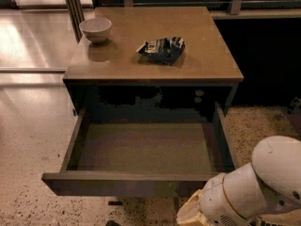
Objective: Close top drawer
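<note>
The top drawer [141, 147] is pulled far out of the brown cabinet. Its olive-brown inner floor lies open to view with nothing inside. Its long dark front [117, 183] runs across the lower part of the camera view. My white arm [254, 187] enters from the bottom right. The gripper end [190, 214] sits low, just below the right end of the drawer front, cut off by the bottom edge of the view.
On the cabinet top [202, 60] stand a white bowl [96, 29] at the back left and a dark crumpled snack bag [161, 49] near the middle. Speckled floor [28, 140] lies to the left, and a dark recess to the right.
</note>
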